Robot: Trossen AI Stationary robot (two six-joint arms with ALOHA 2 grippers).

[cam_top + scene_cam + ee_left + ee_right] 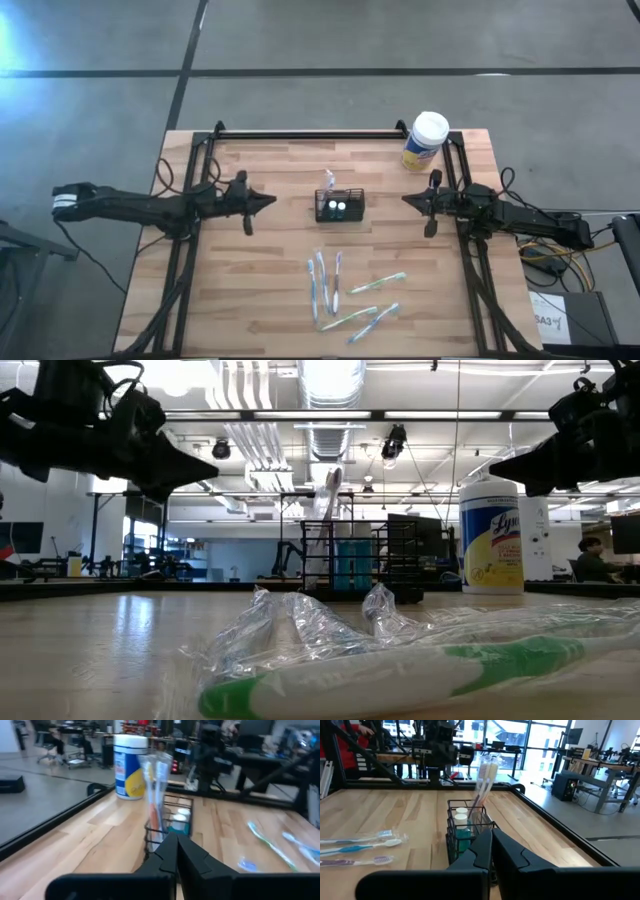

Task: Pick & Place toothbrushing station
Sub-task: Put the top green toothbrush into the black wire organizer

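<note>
The toothbrushing station (340, 205) is a small black wire holder standing on its base at the table's middle. In it stand wrapped toothbrushes (155, 785), upright, and small white-capped bottles (461, 817). My left gripper (272, 200) hovers to the holder's left, shut, pointing level at it and apart from it. My right gripper (405, 199) hovers to the holder's right, also shut, level and clear of it. In the wrist views each pair of shut fingers, left (176, 845) and right (490, 842), aims at the holder (470, 835).
A white-capped, yellow-labelled canister (425, 140) stands at the far right of the table. Several wrapped toothbrushes (345, 290) lie flat on the wood nearer the front edge; a green-handled one (400, 675) lies close to the low camera. Black frame rails (310, 133) line the table's far side.
</note>
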